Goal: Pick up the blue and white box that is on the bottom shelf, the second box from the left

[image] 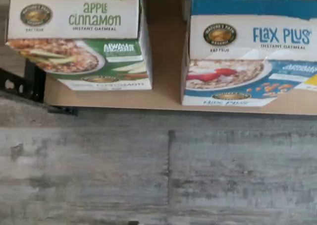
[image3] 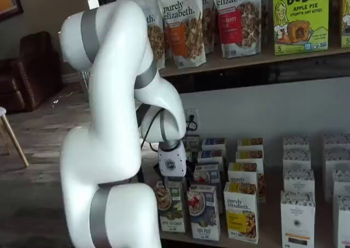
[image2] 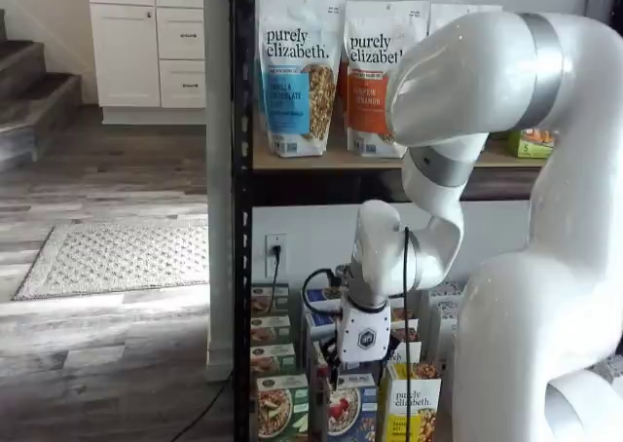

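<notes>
The blue and white box (image: 247, 56) reads "Flax Plus" and shows a bowl of oatmeal with red berries. It stands upright at the front of the bottom shelf (image: 163, 93) and shows in both shelf views (image2: 352, 408) (image3: 203, 212). A green "Apple Cinnamon" carton (image: 79, 36) stands to its left. My gripper (image2: 358, 364) (image3: 174, 183) hangs just above the front row, over the green carton and the blue one. Its jaws are open and hold nothing. The black fingers barely show against the cartons.
A yellow purely elizabeth carton (image2: 414, 403) stands right of the blue box, with more rows of cartons behind. Granola bags (image2: 297, 72) fill the shelf above. A black rack post (image2: 241, 208) stands at the left. Grey plank floor (image: 148, 175) lies in front.
</notes>
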{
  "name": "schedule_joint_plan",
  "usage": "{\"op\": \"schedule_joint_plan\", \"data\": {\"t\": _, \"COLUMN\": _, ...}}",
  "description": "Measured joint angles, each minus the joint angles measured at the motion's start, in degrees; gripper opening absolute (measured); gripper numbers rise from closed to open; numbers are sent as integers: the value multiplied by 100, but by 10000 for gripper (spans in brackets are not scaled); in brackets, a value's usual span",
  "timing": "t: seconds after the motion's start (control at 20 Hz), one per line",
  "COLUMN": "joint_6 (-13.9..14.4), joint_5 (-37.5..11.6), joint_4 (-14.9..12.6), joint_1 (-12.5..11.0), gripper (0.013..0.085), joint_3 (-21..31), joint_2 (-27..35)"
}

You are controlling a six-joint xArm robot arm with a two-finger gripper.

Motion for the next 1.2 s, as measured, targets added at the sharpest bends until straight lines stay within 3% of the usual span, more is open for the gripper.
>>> {"op": "schedule_joint_plan", "data": {"t": 0.4, "joint_6": 214, "joint_5": -166, "joint_4": -312, "joint_1": -76, "gripper": 850, "joint_3": -449, "joint_2": 581}}
{"op": "schedule_joint_plan", "data": {"t": 0.8, "joint_6": -116, "joint_5": -388, "joint_4": -46, "joint_1": -149, "gripper": 850, "joint_3": -775, "joint_2": 1016}}
{"op": "schedule_joint_plan", "data": {"t": 1.2, "joint_6": 158, "joint_5": -410, "joint_4": -497, "joint_1": -310, "gripper": 850, "joint_3": -1102, "joint_2": 1358}}
